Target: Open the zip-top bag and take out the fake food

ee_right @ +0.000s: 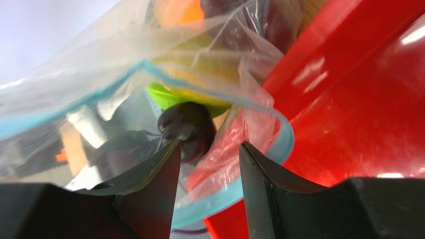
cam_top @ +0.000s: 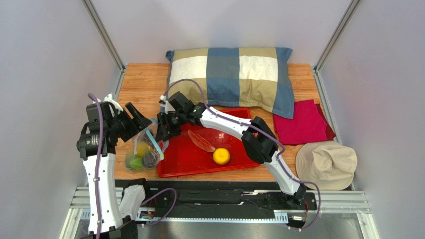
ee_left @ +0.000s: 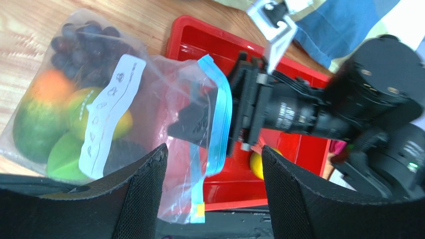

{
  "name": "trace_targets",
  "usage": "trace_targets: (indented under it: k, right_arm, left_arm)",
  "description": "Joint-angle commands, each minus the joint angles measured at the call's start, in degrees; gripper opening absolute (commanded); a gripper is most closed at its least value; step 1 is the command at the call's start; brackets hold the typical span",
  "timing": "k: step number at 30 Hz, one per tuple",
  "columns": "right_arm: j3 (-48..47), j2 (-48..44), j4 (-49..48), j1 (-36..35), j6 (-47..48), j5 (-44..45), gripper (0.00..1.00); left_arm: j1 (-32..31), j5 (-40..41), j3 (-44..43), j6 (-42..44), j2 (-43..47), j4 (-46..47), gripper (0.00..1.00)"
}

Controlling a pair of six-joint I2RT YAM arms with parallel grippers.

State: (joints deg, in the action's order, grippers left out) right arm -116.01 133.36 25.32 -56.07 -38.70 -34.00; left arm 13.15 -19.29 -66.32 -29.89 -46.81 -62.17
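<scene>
the zip-top bag (cam_top: 144, 152) lies on the tabletop (cam_top: 144, 79) just left of the red tray (cam_top: 184, 159). its blue-green zip strip (ee_left: 220, 119) is turned toward the tray and reaches the tray's left rim; i cannot tell whether it touches the rim. the mouth is parted, so the opening step looks done.

two pieces of fake food are out and lie inside the tray, apart from each other: a pink-red slice (cam_top: 201, 141) and a yellow citrus (cam_top: 221, 156).

the rest is in the bag, bunched at the end away from the tray: purple grapes (ee_left: 80, 42), an orange-green mango (ee_left: 37, 112), a green star fruit (ee_left: 65, 154) and a dark round fruit (ee_right: 187, 129). something yellow shows behind the white label (ee_left: 109, 117); i cannot tell what it is.

the right pincer (ee_right: 209, 147) reaches from the tray side into the bag mouth. its jaws stand apart and hold nothing, and the dark round fruit sits just beyond the tips. the left pincer (ee_left: 214, 152) hangs on the far side of the bag from the tray, jaws wide apart. nothing lies between them; the bag is well below.

by my reckoning roughly a third is done; four or five pieces are left to lift out.
</scene>
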Motion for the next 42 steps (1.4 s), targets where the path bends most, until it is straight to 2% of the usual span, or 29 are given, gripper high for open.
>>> trace_targets:
  k: [1, 8, 11, 12, 13, 14, 16, 22, 25, 28, 36, 37, 42]
  right_arm:
    - [1.8, -8.2, -3.3, 1.7, -4.5, -1.8, 0.5]
    - [2.4, -9.4, -3.3, 2.3, -5.7, -3.1, 0.5]
    - [1.7, -8.5, -4.0, 2.2, -7.3, -4.1, 0.5]
    - [1.7, -8.2, -4.4, 2.1, -7.8, -4.1, 0.5]
    - [1.3, -8.0, -5.4, 1.8, -8.4, -4.5, 0.5]
    - [1.0, -7.2, -5.9, 1.8, -9.6, -4.8, 0.5]
    - [-0.7, -6.0, -7.0, 1.1, -11.2, -6.1, 0.49]
    - [-3.5, -3.4, -8.4, -2.1, -13.2, -6.4, 0.44]
    - [0.1, -3.7, -11.4, -2.5, -14.2, -5.6, 0.36]
    - [1.6, -3.2, -11.9, -2.6, -12.5, -5.5, 0.36]
    - [-3.3, 1.8, -6.7, -3.3, -1.1, -8.7, 0.44]
    - [-3.7, 2.2, -5.1, -3.5, 0.2, -8.5, 0.48]
    - [-3.9, 3.7, -3.7, -4.8, 5.7, -8.5, 0.58]
  left_arm:
    - [-2.3, 0.1, -0.5, 3.1, -3.1, 2.9, 0.74]
    - [-6.6, 8.3, -3.5, 4.7, -10.0, -2.1, 0.68]
    - [-6.9, 9.5, -4.1, 5.0, -10.6, -2.1, 0.56]
    - [-6.8, 9.9, -4.5, 5.1, -10.6, -2.1, 0.5]
    - [-7.0, 9.9, -4.7, 5.2, -10.8, -2.1, 0.32]
    - [-6.9, 9.4, -5.0, 5.5, -11.4, -2.0, 0.19]
    - [-6.9, 6.3, -5.8, 5.5, -12.2, -1.9, 0.0]
    - [-6.9, -1.9, -4.8, 0.3, -9.2, 4.6, 0.0]
    - [-6.9, 0.6, -5.7, -0.2, -8.2, 3.4, 0.0]
    - [-6.9, 2.2, -6.2, 0.0, -7.2, 3.9, 0.0]
    - [-6.9, 2.9, -8.6, 1.7, -10.1, 3.5, 0.0]
    - [-6.9, 2.9, -8.6, 1.7, -10.4, 3.5, 0.0]
    - [-6.8, 5.0, -8.6, 1.3, -10.8, 3.8, 0.0]
